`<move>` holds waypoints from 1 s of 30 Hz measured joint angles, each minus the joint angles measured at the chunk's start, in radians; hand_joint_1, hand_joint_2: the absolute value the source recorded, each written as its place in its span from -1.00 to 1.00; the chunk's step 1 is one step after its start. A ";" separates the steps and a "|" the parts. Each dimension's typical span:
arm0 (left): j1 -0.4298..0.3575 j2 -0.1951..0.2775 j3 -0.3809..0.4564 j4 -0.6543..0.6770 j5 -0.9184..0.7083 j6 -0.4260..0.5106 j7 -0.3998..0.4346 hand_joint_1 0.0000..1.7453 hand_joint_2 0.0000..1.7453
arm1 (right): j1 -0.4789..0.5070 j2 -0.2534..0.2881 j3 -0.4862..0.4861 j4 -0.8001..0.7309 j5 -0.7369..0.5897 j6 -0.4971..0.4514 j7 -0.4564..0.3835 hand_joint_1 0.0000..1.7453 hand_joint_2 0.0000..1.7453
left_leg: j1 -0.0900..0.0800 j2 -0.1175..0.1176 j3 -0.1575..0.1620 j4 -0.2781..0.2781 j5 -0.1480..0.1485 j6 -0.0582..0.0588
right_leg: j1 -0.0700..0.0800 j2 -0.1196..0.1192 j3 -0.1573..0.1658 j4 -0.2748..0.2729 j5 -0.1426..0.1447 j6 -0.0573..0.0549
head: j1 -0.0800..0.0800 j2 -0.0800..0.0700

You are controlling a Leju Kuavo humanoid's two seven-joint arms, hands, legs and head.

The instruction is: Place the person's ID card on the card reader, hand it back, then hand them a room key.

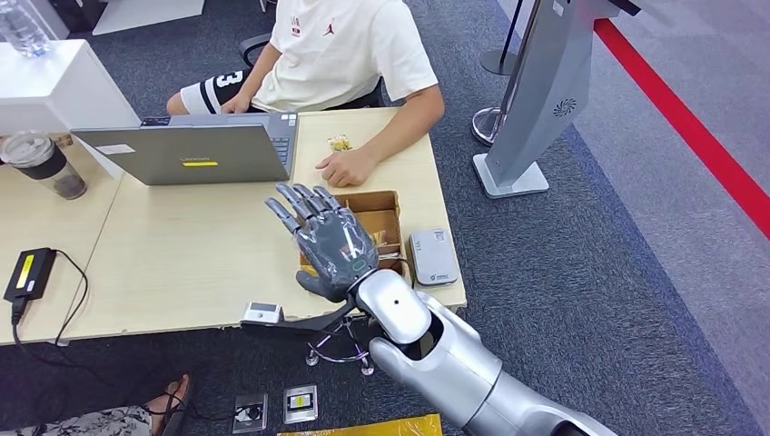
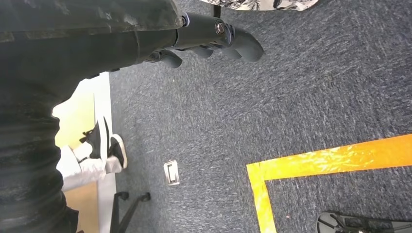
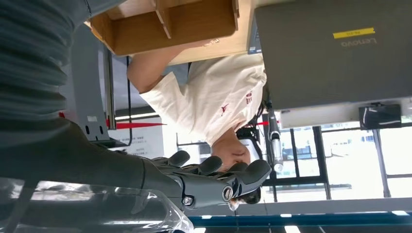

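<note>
My right hand (image 1: 331,241) is raised over the table's front right part, fingers spread and empty; the right wrist view shows the same hand (image 3: 209,182) with nothing in it. Just right of it lies the grey-white card reader (image 1: 433,258), flat on the table with nothing on top. Behind the hand is a wooden compartment box (image 1: 374,197), its contents mostly hidden. The person's hand (image 1: 346,167) rests on the table beyond the box; I cannot make out a card in it. My left hand (image 2: 209,41) hangs over the carpet, holding nothing.
A grey laptop (image 1: 195,150) stands open at the table's back, facing the seated person. A lidded cup (image 1: 45,163) and a black adapter (image 1: 29,272) sit at the left. The small white device (image 1: 263,313) at the front edge is my right wrist's camera. A grey kiosk stand (image 1: 536,91) rises at the right.
</note>
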 joint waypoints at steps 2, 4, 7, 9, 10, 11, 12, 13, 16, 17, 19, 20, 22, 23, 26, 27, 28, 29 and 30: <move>0.000 -0.002 0.000 0.000 0.000 0.003 0.000 -1.00 1.00 | -0.001 0.008 0.005 0.034 0.001 -0.009 0.008 -1.00 1.00 | 0.000 0.000 0.000 0.000 0.000 0.000 | 0.000 0.000 0.000 0.000 0.000 0.000 | 0.000 0.000; 0.000 -0.003 0.000 0.000 0.000 0.004 0.000 -1.00 1.00 | -0.003 0.014 0.008 0.066 0.001 -0.016 0.010 -1.00 1.00 | 0.000 0.000 0.000 0.000 0.000 0.000 | 0.000 0.000 0.000 0.000 0.000 0.000 | 0.000 0.000; 0.000 -0.006 0.000 0.000 -0.001 0.004 0.000 -1.00 1.00 | -0.005 0.023 0.009 0.105 0.003 -0.019 0.018 -1.00 1.00 | 0.000 0.000 0.000 0.000 0.000 0.000 | 0.000 0.000 0.000 0.000 0.000 0.000 | 0.000 0.000; 0.000 -0.006 0.000 0.000 -0.002 0.004 0.000 -1.00 1.00 | -0.007 0.027 0.009 0.128 0.008 -0.019 0.031 -1.00 1.00 | 0.000 0.000 0.000 0.000 0.000 0.000 | 0.000 0.000 0.000 0.000 0.000 0.000 | 0.000 0.000; 0.000 -0.007 0.000 0.000 -0.003 0.004 0.000 -1.00 1.00 | -0.009 0.029 0.009 0.142 0.010 -0.020 0.036 -1.00 1.00 | 0.000 0.000 0.000 0.000 0.000 0.000 | 0.000 0.000 0.000 0.000 0.000 0.000 | 0.000 0.000; 0.000 -0.007 0.000 0.000 -0.004 0.004 0.000 -1.00 1.00 | -0.010 0.029 0.009 0.156 0.012 -0.021 0.041 -1.00 1.00 | 0.000 0.000 0.000 0.000 0.000 0.000 | 0.000 0.000 0.000 0.000 0.000 0.000 | 0.000 0.000; 0.000 -0.007 0.000 0.000 -0.004 0.005 0.000 -1.00 1.00 | -0.011 0.029 0.009 0.168 0.015 -0.023 0.046 -1.00 1.00 | 0.000 0.000 0.000 0.000 0.000 0.000 | 0.000 0.000 0.000 0.000 0.000 0.000 | 0.000 0.000; 0.000 -0.007 0.000 0.000 -0.004 0.006 0.000 -1.00 1.00 | -0.012 0.030 0.009 0.180 0.021 -0.024 0.051 -1.00 1.00 | 0.000 0.000 0.000 0.000 0.000 0.000 | 0.000 0.000 0.000 0.000 0.000 0.000 | 0.000 0.000; 0.000 -0.008 0.000 0.000 -0.004 0.010 0.001 -1.00 1.00 | -0.012 0.029 0.009 0.206 0.047 -0.024 0.073 -1.00 1.00 | 0.000 0.000 0.000 0.000 0.000 0.000 | 0.000 0.000 0.000 0.000 0.000 0.000 | 0.000 0.000; 0.000 -0.009 0.000 0.000 -0.004 0.011 0.001 -1.00 1.00 | -0.012 0.029 0.008 0.214 0.053 -0.023 0.078 -1.00 1.00 | 0.000 0.000 0.000 0.000 0.000 0.000 | 0.000 0.000 0.000 0.000 0.000 0.000 | 0.000 0.000; 0.001 -0.010 0.000 0.000 -0.004 0.012 0.001 -1.00 1.00 | -0.012 0.028 0.007 0.227 0.060 -0.021 0.085 -1.00 1.00 | 0.000 0.000 0.000 0.000 0.000 0.000 | 0.000 0.000 0.000 0.000 0.000 0.000 | 0.000 0.000; 0.001 -0.010 0.000 0.000 -0.004 0.013 0.002 -1.00 1.00 | -0.012 0.028 0.006 0.233 0.062 -0.020 0.087 -1.00 1.00 | 0.000 0.000 0.000 0.000 0.000 0.000 | 0.000 0.000 0.000 0.000 0.000 0.000 | 0.000 0.000; 0.001 -0.011 0.000 0.000 -0.004 0.014 0.004 -1.00 1.00 | -0.012 0.026 0.004 0.242 0.064 -0.018 0.091 -1.00 1.00 | 0.000 0.000 0.000 0.000 0.000 0.000 | 0.000 0.000 0.000 0.000 0.000 0.000 | 0.000 0.000; 0.001 -0.011 0.000 0.000 -0.004 0.015 0.006 -1.00 1.00 | -0.012 0.025 0.004 0.246 0.064 -0.018 0.092 -1.00 1.00 | 0.000 0.000 0.000 0.000 0.000 0.000 | 0.000 0.000 0.000 0.000 0.000 0.000 | 0.000 0.000; 0.001 -0.013 0.000 0.000 -0.004 0.019 0.010 -1.00 1.00 | -0.013 0.024 0.004 0.261 0.064 -0.018 0.094 -1.00 1.00 | 0.000 0.000 0.000 0.000 0.000 0.000 | 0.000 0.000 0.000 0.000 0.000 0.000 | 0.000 0.000; 0.001 -0.013 0.000 0.000 -0.004 0.021 0.012 -1.00 1.00 | -0.013 0.023 0.003 0.266 0.064 -0.018 0.094 -1.00 1.00 | 0.000 0.000 0.000 0.000 0.000 0.000 | 0.000 0.000 0.000 0.000 0.000 0.000 | 0.000 0.000; 0.001 -0.014 0.000 0.000 -0.004 0.023 0.014 -1.00 1.00 | -0.013 0.023 0.003 0.270 0.064 -0.018 0.095 -1.00 1.00 | 0.000 0.000 0.000 0.000 0.000 0.000 | 0.000 0.000 0.000 0.000 0.000 0.000 | 0.000 0.000; 0.001 -0.014 0.000 0.000 -0.003 0.026 0.016 -1.00 1.00 | -0.013 0.023 0.003 0.274 0.064 -0.018 0.096 -1.00 1.00 | 0.000 0.000 0.000 0.000 0.000 0.000 | 0.000 0.000 0.000 0.000 0.000 0.000 | 0.000 0.000; 0.001 -0.014 0.000 0.000 -0.003 0.028 0.018 -1.00 1.00 | -0.013 0.023 0.002 0.279 0.064 -0.019 0.097 -1.00 1.00 | 0.000 0.000 0.000 0.000 0.000 0.000 | 0.000 0.000 0.000 0.000 0.000 0.000 | 0.000 0.000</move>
